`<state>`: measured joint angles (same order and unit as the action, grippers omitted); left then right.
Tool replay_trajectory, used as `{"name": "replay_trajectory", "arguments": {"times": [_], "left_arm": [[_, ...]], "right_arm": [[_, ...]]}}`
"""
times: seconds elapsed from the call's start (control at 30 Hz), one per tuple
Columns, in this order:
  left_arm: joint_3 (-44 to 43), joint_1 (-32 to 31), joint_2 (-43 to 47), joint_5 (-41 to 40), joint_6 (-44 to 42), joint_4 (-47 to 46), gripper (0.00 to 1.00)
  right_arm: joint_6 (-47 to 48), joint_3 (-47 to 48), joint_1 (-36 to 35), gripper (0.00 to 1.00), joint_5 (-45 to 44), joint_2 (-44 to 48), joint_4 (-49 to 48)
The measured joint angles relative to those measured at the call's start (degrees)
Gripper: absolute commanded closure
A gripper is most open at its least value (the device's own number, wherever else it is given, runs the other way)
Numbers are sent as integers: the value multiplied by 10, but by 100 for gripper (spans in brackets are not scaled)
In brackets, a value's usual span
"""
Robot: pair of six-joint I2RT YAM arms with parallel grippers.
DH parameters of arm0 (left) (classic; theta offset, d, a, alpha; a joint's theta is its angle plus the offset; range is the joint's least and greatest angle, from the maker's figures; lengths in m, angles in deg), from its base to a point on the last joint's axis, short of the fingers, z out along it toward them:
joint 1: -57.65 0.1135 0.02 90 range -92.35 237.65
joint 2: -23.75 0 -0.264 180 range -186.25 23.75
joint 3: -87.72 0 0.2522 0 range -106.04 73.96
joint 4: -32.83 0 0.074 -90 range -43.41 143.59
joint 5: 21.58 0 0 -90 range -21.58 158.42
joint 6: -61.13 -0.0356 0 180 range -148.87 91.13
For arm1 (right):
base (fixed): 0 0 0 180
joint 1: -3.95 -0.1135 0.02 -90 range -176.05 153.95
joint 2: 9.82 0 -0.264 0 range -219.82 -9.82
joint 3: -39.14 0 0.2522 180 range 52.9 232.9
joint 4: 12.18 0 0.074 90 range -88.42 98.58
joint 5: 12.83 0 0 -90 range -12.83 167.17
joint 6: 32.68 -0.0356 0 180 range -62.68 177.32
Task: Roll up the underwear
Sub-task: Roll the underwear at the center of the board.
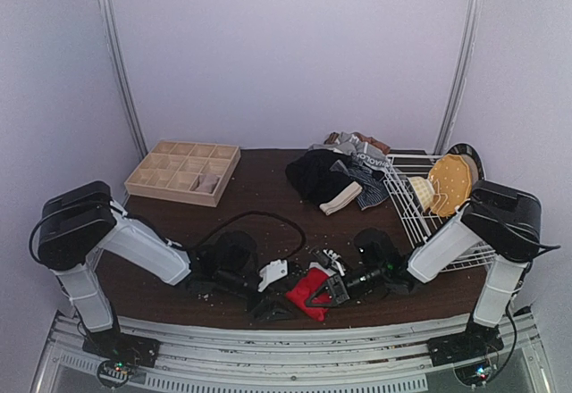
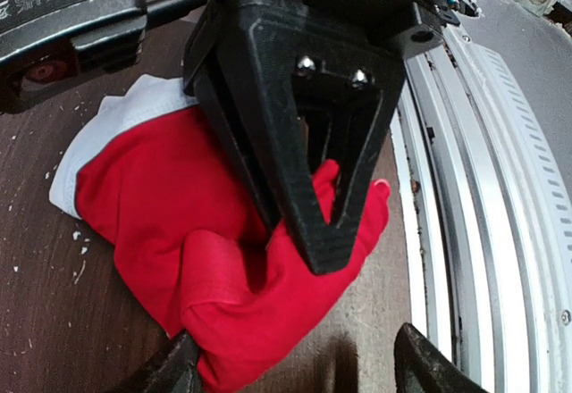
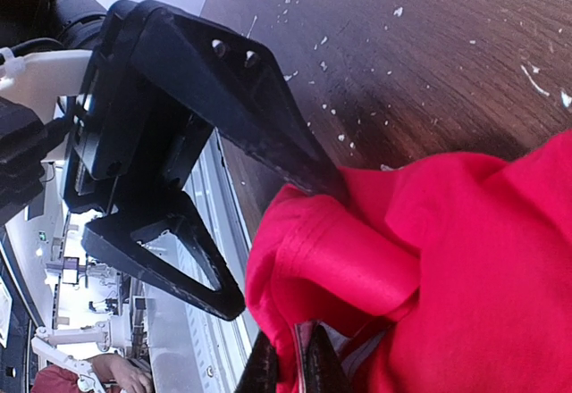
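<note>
Red briefs (image 1: 308, 293) are being pinched at the near edge of the table (image 1: 259, 192) by the right gripper (image 3: 288, 368), clamped tight on a fold. Left gripper (image 2: 295, 371) is being held wide open around the bunched end, one finger (image 3: 268, 134) just touching cloth, nothing gripped there.

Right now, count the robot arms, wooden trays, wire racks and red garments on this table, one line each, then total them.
robot arms: 2, the left arm and the right arm
wooden tray: 1
wire rack: 1
red underwear: 1
total: 5
</note>
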<state>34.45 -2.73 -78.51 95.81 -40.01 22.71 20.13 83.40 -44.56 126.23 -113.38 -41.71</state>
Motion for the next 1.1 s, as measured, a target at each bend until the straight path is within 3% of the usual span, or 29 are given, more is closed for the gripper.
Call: {"name": "replay_trajectory", "arguments": {"times": [0.13, 0.5, 0.53, 0.7, 0.77, 0.9, 1.1], "left_arm": [[-17, 3, -16, 9, -6, 0, 40], [-45, 16, -44, 49, -18, 3, 96], [-45, 16, -44, 50, -17, 3, 100], [-45, 15, -44, 51, -2, -1, 100], [-41, 15, -43, 50, 12, -5, 100], [-24, 14, -31, 48, 45, -2, 100], [-24, 12, -4, 45, 96, 64, 100]], "right_arm": [[-1, -2, 0, 100, 0, 0, -2], [19, 2, 0, 100, -3, 13, 36], [23, 5, 0, 97, -5, 17, 48], [44, 16, -7, 69, -37, 55, 126], [57, 20, -18, 64, -64, 82, 171], [85, 41, -42, 57, -119, 129, 263], [122, 66, -87, 55, -215, 193, 344]]}}
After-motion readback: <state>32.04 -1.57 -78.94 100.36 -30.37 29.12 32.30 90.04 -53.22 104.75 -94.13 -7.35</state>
